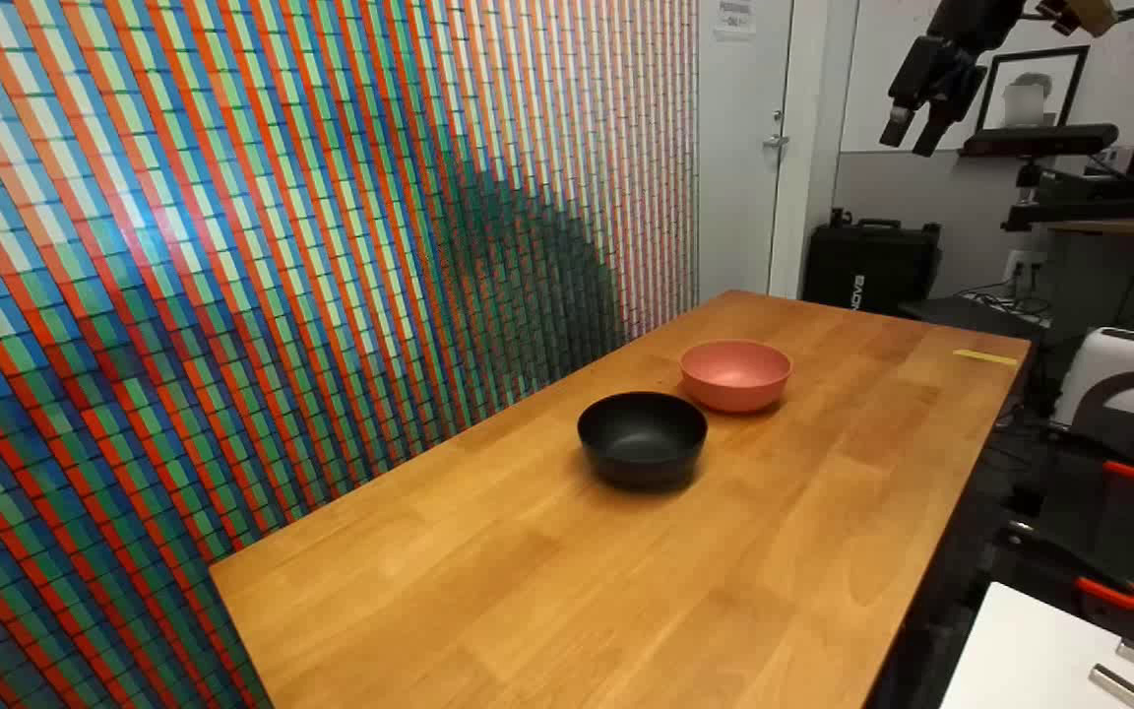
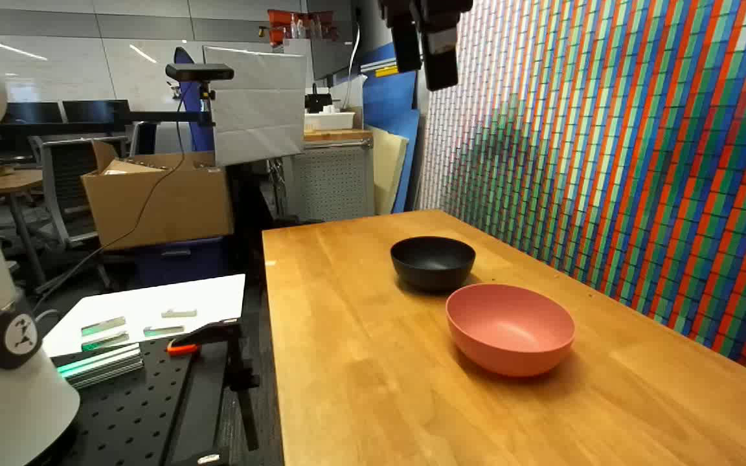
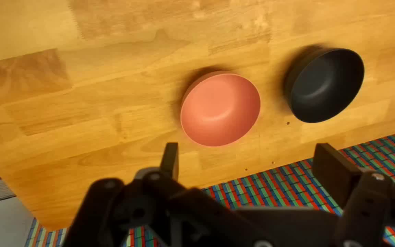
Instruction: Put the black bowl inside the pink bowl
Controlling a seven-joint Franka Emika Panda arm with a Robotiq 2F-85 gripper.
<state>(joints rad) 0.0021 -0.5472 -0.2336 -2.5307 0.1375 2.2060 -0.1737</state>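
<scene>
Jaws hung way higher than the table (image 2: pixel 360 388). In the wrist view the nearer bowl (image 3: pixel 220 109) sat on it ahead of them, just left of their middle, and the farther bowl (image 3: pixel 326 85) was ahead and right, close by but apart.

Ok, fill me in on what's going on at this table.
A Franka Panda arm is set to put the black bowl inside the pink bowl, but nothing is being handled at this moment. Its claw hangs open and empty in the air, higher than both bowls. The two bowls stand upright on the wooden table, close together but apart, as the wrist view shows. The nesting is not yet done.
</scene>
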